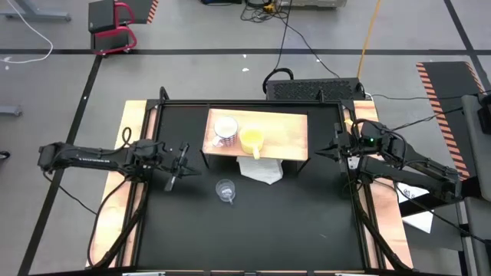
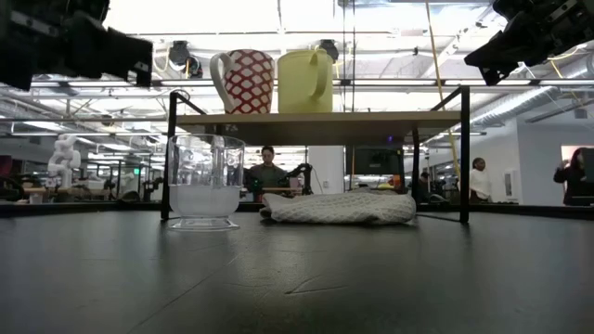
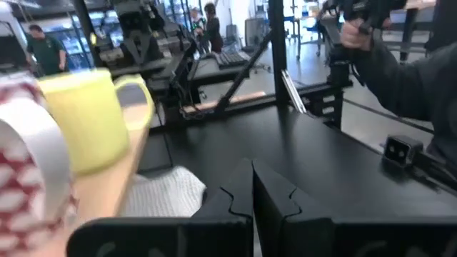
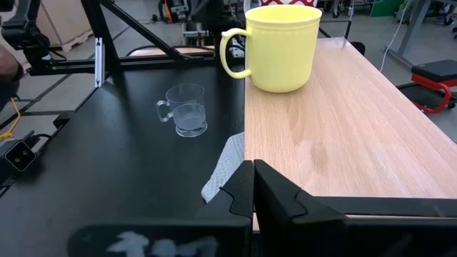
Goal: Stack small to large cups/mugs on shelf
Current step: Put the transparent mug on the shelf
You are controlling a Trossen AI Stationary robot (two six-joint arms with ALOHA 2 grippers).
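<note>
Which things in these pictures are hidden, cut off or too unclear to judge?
- White mug: left wrist view, blurred and cut off by the picture's edge.
- White mug's handle: high view, too small to make out.
- White cloth: high view, partly hidden under the shelf.
- Glass cup: high view, too small to tell whether it holds anything.
- Yellow mug: right wrist view, inside hidden by its own wall.

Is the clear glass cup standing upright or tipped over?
Upright. The clear glass cup rests on its base on the black table, rim up, in front of the shelf.
</note>
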